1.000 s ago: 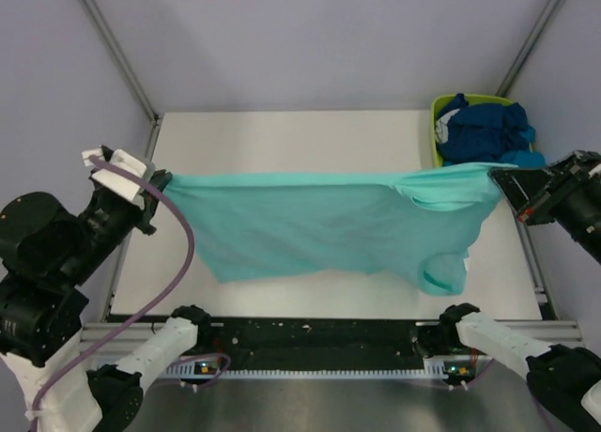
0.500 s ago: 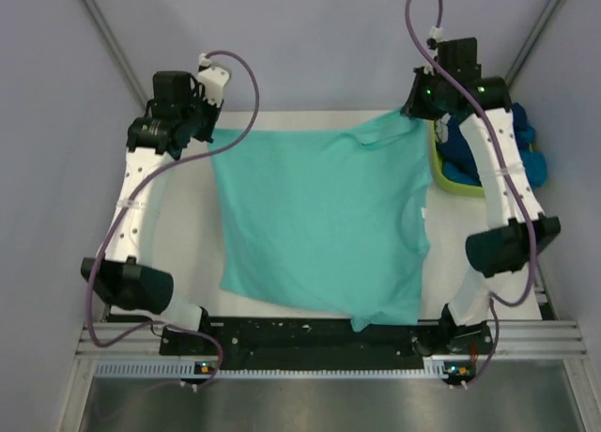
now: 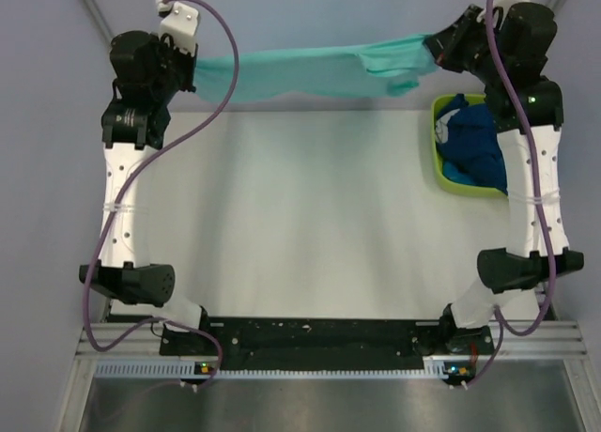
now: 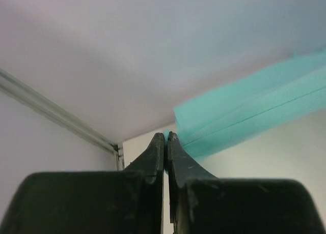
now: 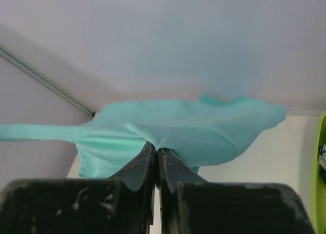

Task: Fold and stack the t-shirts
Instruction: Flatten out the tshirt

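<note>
The mint teal-green t-shirt point(image 3: 319, 70) hangs stretched in the air across the far edge of the table, held between both grippers. My left gripper point(image 3: 192, 73) is shut on its left end; the cloth point(image 4: 244, 117) runs off to the right from the pinched fingertips point(image 4: 166, 137). My right gripper point(image 3: 434, 49) is shut on its right end, with the cloth point(image 5: 204, 127) bunched over the tips point(image 5: 156, 150). Dark navy and brighter blue t-shirts point(image 3: 474, 141) lie crumpled in the lime-green tub point(image 3: 438, 146) at the far right.
The white table top point(image 3: 310, 216) lies below the raised shirt. Both arms reach up along the table's left and right sides. Grey walls close in the back and sides. The tub's rim point(image 5: 320, 163) shows at the right of the right wrist view.
The shirt was already held stretched in the air over the table a second ago. Both grippers have since carried it back, so it now hangs off the table at the far edge.
</note>
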`<state>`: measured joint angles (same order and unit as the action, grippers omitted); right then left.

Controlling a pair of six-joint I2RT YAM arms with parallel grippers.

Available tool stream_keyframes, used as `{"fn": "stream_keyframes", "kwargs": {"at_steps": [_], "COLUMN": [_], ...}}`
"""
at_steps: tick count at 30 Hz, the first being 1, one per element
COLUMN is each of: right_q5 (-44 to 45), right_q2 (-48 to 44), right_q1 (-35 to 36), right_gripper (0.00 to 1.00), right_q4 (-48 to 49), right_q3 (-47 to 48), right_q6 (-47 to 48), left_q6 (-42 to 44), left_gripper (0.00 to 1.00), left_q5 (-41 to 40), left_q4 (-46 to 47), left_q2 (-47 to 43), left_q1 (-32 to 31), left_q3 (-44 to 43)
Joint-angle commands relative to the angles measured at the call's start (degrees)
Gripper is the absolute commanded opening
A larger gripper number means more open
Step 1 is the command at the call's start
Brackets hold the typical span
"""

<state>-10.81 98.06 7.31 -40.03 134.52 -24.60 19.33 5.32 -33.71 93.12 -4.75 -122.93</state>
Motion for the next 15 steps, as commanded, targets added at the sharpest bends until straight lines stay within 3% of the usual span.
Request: {"fn": "stream_keyframes", "kwargs": {"at_steps": [1,8,12,15], "right_q5": [-4.48,-5.19,-4.23,-4.31], "right_q2": [-9.53,-30.62,-39.07,-40.32], "right_q1": [-0.1,0.42,4.1,8.93], "right_gripper": [0.0,0.0,0.0,0.0], "right_q4": [1.8,-2.14,-5.4,-5.5], "right_q3": [-18.28,-59.58,-75.33,-83.53], "right_q6": [1.92,3.6,1.23,-2.29], "left_q6": [2.11,6.76,8.44,7.65], "left_gripper": [0.0,0.0,0.0,0.0], "left_q5": [0.74,2.06,2.15,1.18], "left_q4": [2.08,-3.01,-8.11,-12.42], "left_q2": [-7.49,-21.91,-28.51,-30.62], "left_q1": [0.62,0.71,0.8,0.89], "left_q3": [16.01,44.4,58.22,64.81]}}
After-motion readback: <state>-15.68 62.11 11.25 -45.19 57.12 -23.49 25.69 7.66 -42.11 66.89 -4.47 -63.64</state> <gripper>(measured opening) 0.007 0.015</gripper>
